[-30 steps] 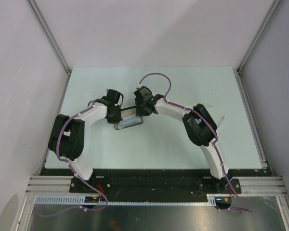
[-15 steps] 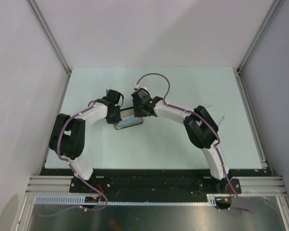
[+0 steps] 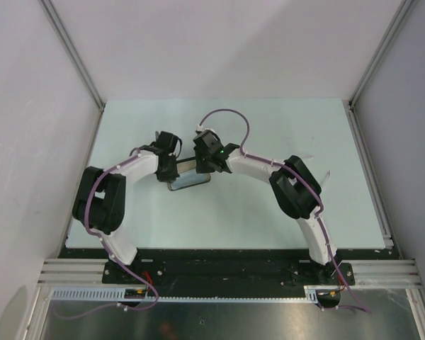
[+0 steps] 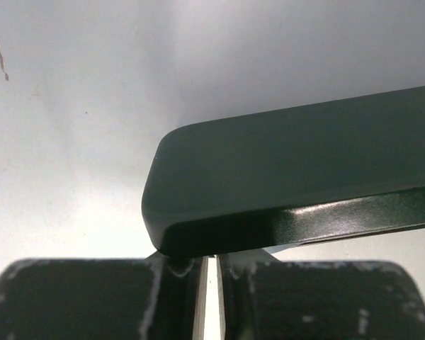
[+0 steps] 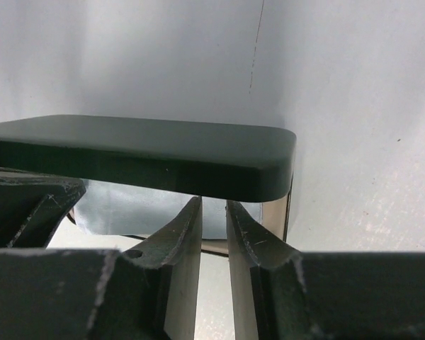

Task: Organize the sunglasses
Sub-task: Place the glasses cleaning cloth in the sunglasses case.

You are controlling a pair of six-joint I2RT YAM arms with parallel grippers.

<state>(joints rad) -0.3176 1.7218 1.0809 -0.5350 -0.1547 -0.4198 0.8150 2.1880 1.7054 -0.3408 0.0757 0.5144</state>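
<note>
1. Currently, a black case [image 3: 193,179] is being flanked by both arms near the middle of the pale table [image 3: 283,205]. The left gripper [image 3: 172,167] is being held at its left end and the right gripper [image 3: 202,166] at its right end.
2. From the left wrist, a rounded corner of the dark lid [image 4: 290,170] is being shown directly above the fingertips [image 4: 184,276]. The jaws are being seen almost together, with only a thin slit between them. Whether anything is being pinched cannot be told.
3. From the right wrist, the lid is being seen raised and standing open at the back of the case's inside. A light blue cloth [image 5: 127,209] is being shown beneath it, beside a shiny rim [image 5: 287,205].
4. The right jaws are being seen with a narrow gap, their tips just under the lid's front edge. That edge is being left free.
5. The sunglasses are not being shown in any view, so their place cannot be told.
</note>
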